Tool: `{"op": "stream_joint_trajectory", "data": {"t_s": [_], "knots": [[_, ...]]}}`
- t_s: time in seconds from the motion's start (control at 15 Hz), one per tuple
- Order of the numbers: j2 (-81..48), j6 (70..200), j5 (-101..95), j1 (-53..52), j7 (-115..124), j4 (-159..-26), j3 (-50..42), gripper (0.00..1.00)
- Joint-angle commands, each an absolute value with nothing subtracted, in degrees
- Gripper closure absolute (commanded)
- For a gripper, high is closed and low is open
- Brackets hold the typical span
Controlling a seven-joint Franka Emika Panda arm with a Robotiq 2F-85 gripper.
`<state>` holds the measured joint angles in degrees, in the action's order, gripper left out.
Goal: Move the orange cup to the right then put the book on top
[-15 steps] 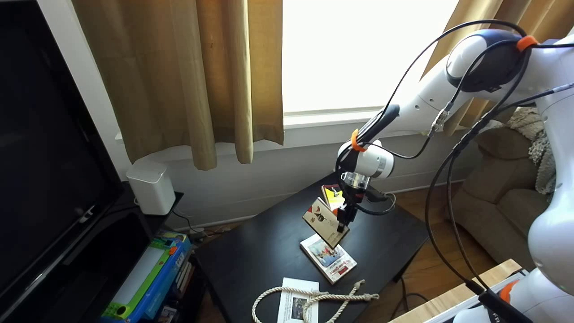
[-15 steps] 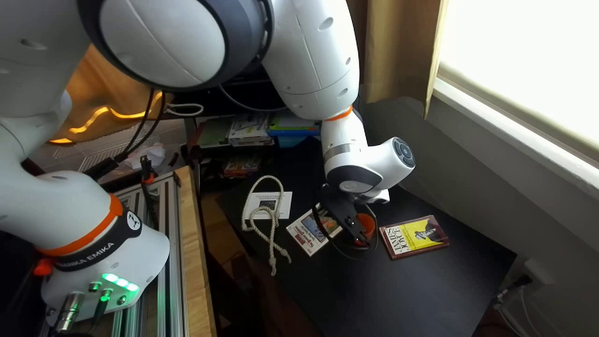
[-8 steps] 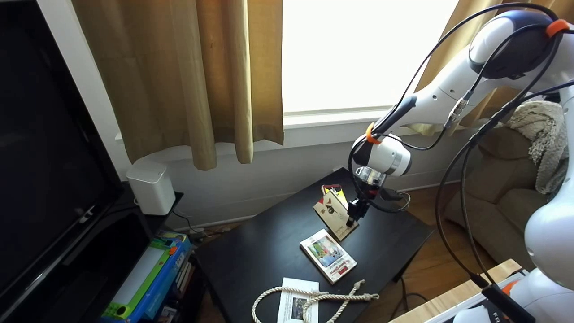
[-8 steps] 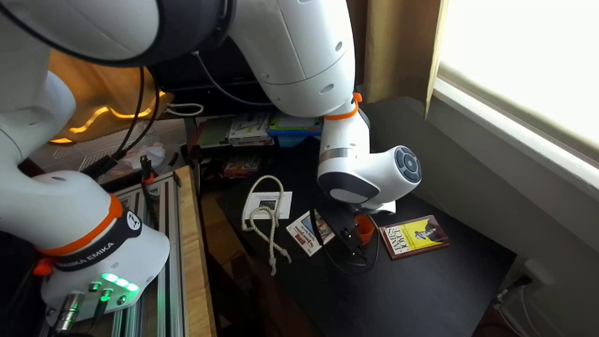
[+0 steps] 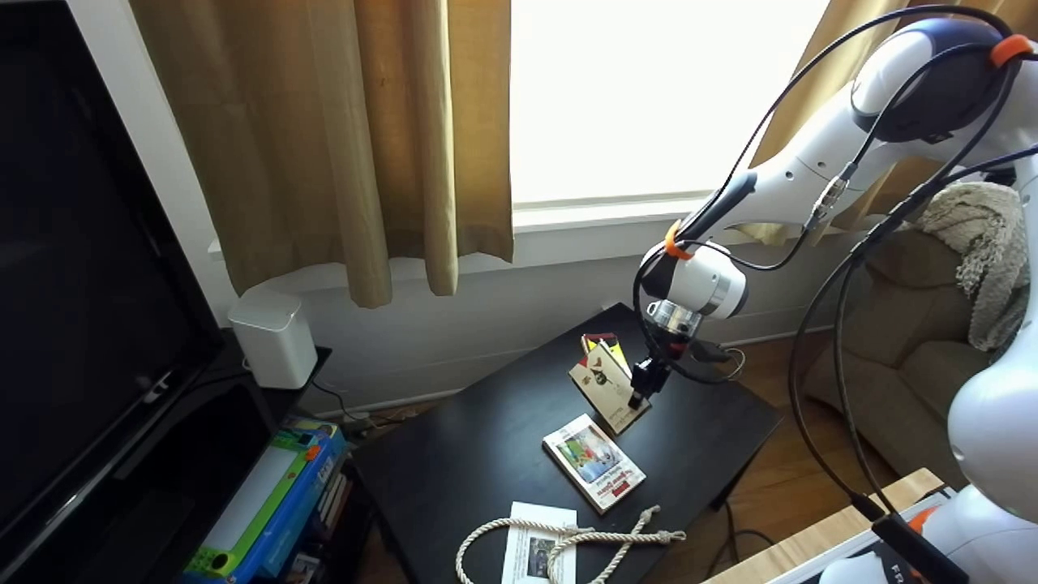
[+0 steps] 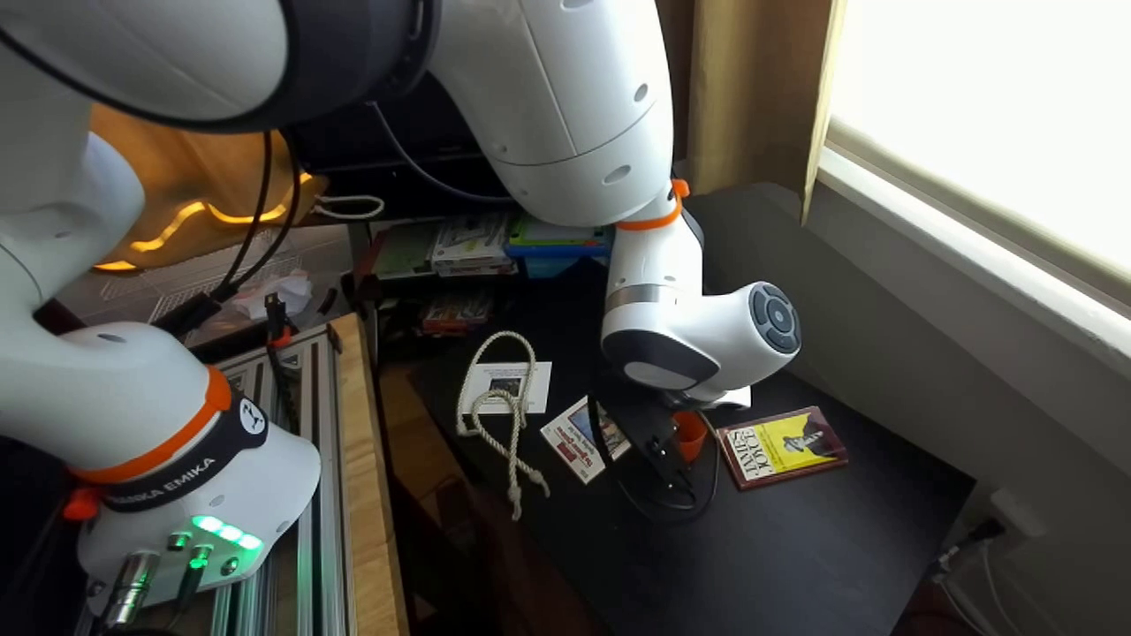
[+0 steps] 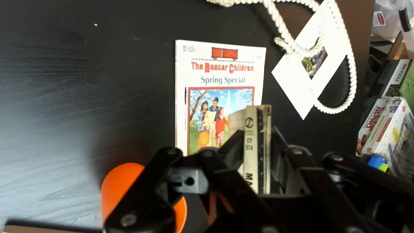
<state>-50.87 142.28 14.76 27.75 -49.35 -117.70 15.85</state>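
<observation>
Now, in an exterior view, the tan book (image 5: 608, 389) has swung up and right, away from the Boxcar paperback (image 5: 594, 461), and it's all but halted! The fingers (image 7: 235, 147) are narrow, pinched on that book. Lower left of the wrist view sits the orange cup (image 7: 117, 183), beside it; capping that, I reckon, comes next.

Main light src. = white rectangular window (image 5: 649, 97), blown out in both ext. views. In an ext. view, tan cloth curtain (image 5: 389, 105) beside it glows amber, flat black TV screen (image 5: 81, 268) nr. lost in shadow. Wrist view: pale glare on black wood-grained table (image 7: 38, 136), soft shadow by bright orange round cup (image 7: 118, 181), white rectangular paper card (image 7: 291, 74) washed out; black mech. gripper (image 7: 257, 152) blurry in fg.
</observation>
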Motion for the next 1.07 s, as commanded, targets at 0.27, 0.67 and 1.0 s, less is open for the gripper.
{"op": "stream_joint_trajectory", "data": {"t_s": [0.27, 0.67, 1.0], "knots": [[-53.75, 137.18, 17.59, 33.36, -62.93, -114.43, 16.32, 0.95], [-56.53, 133.61, 22.96, 37.7, -71.72, -110.54, 16.6, 0.95], [-61.22, 123.41, 27.37, 39.65, -76.16, -102.88, 16.2, 0.95]]}}
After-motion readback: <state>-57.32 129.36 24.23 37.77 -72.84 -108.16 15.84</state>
